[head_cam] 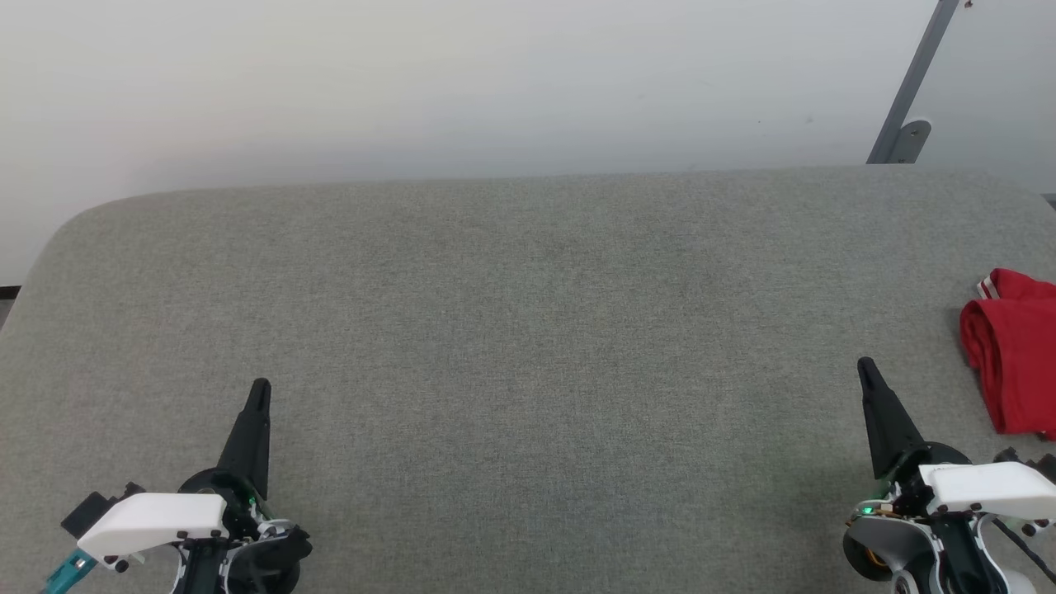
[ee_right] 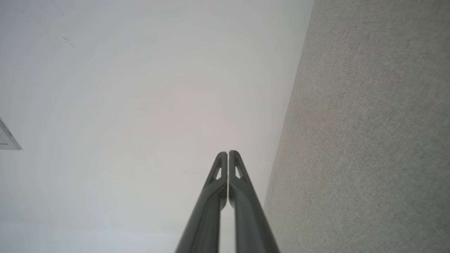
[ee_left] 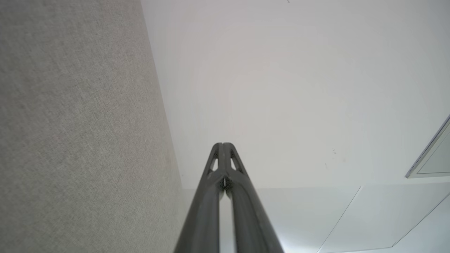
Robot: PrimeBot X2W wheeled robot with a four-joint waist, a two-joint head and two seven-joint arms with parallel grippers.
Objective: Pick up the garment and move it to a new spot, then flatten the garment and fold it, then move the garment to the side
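The garment (head_cam: pixel 1013 355), a red bundle with a bit of white-striped trim, lies at the far right edge of the grey table (head_cam: pixel 528 330), partly cut off by the head view's border. My right gripper (head_cam: pixel 866 367) stands shut and holds nothing, a short way to the left of the garment and slightly nearer to me. Over at the lower left my left gripper (head_cam: pixel 261 388) is shut as well, far from the garment. In the wrist views, the left gripper (ee_left: pixel 223 144) and the right gripper (ee_right: pixel 227 153) each have both fingers pressed together with nothing between them.
A pale wall (head_cam: pixel 495 82) rises behind the table's far edge. A grey metal bracket (head_cam: pixel 907 124) slants up at the back right. The table's back left corner (head_cam: pixel 74 223) is rounded.
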